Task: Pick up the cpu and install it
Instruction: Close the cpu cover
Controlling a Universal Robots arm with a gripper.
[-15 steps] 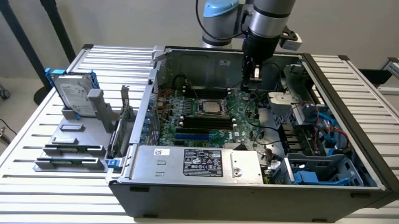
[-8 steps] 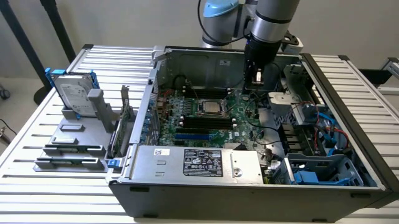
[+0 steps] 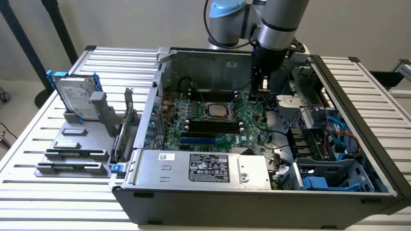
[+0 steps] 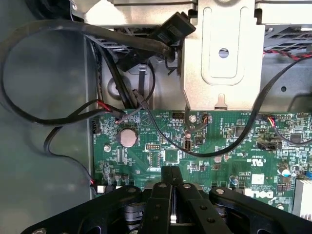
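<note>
Green motherboard (image 4: pixel 219 146) sits right under the pincer (image 4: pixel 170 170), whose fingers are pressed tight together. Silver cpu (image 3: pixel 215 111) is in its socket, near the pincer, off to the exterior view's left of it.

**Soft, even room light**

Bright, diffuse light falls from above on the pale counter (image 3: pixel 57 202), leaving only weak shadows. The open computer case (image 3: pixel 212 207) is dimmer inside. In the wrist view, the metal bracket (image 4: pixel 222 58) glares pale and the tool (image 4: pixel 171 170) sits in shade.
</note>
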